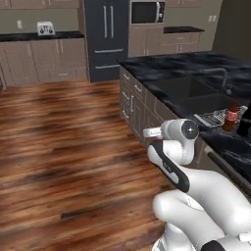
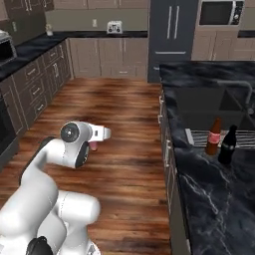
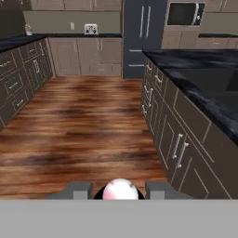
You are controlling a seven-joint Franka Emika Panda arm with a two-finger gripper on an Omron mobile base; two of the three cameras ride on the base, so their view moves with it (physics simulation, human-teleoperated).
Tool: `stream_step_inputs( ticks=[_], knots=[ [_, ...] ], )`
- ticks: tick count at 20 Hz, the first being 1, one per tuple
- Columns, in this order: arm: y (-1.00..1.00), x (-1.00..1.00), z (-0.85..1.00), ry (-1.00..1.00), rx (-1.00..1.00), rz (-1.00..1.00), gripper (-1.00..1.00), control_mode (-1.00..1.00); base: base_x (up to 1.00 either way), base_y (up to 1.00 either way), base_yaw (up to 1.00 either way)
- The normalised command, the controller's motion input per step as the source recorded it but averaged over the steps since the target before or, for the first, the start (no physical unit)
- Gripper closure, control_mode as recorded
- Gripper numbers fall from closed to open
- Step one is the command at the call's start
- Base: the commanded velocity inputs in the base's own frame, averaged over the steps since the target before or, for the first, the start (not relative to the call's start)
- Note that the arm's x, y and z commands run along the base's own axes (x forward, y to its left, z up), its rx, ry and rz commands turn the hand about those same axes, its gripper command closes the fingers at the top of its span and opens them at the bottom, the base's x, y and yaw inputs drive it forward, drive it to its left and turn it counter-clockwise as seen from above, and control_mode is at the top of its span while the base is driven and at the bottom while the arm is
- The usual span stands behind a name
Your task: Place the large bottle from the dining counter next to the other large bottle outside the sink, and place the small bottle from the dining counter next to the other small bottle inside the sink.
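My gripper [image 3: 117, 190] is shut on the small pink bottle [image 3: 120, 190], whose rounded end shows between the two fingertips [image 3: 76, 189]. In the right base view the pink bottle [image 2: 93, 146] hangs under the hand over the wooden floor, left of the island. The brown, red-labelled large bottle [image 1: 229, 116] [image 2: 213, 136] stands upright on the black marble counter beside the sink [image 1: 196, 95] [image 2: 219, 107]. Close to it stands the other large bottle [image 1: 243, 123] [image 2: 226, 144], all black. The other small bottle is hidden from these views.
A wire rack [image 1: 212, 119] [image 2: 198, 137] lies at the sink's near edge. A dark faucet [image 1: 223, 78] curves over the basins. Island cabinets [image 3: 181, 139] run along my right. Wooden floor [image 1: 63, 132] stretches to the fridge [image 1: 107, 39] and back cabinets.
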Motion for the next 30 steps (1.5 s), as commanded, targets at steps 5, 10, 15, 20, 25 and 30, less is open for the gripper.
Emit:
stream_step_inputs(
  ticks=[5, 10, 15, 20, 25, 30],
  knots=[
    [0.0, 0.0, 0.0, 0.0, 0.0, 0.0, 1.0, 1.0, 0.76, 0.63, -0.45],
    [0.0, 0.0, 0.0, 0.0, 0.0, 0.0, 1.0, 1.0, 0.64, 0.64, -0.46],
    [0.0, 0.0, 0.0, 0.0, 0.0, 0.0, 1.0, 1.0, 0.54, 0.69, -0.47],
    [0.0, 0.0, 0.0, 0.0, 0.0, 0.0, 1.0, 1.0, 0.43, 0.71, -0.48],
    [0.0, 0.0, 0.0, 0.0, 0.0, 0.0, 1.0, 1.0, 0.33, 0.74, -0.49],
    [0.0, 0.0, 0.0, 0.0, 0.0, 0.0, 1.0, 1.0, 0.36, 0.75, -0.5]
  ],
)
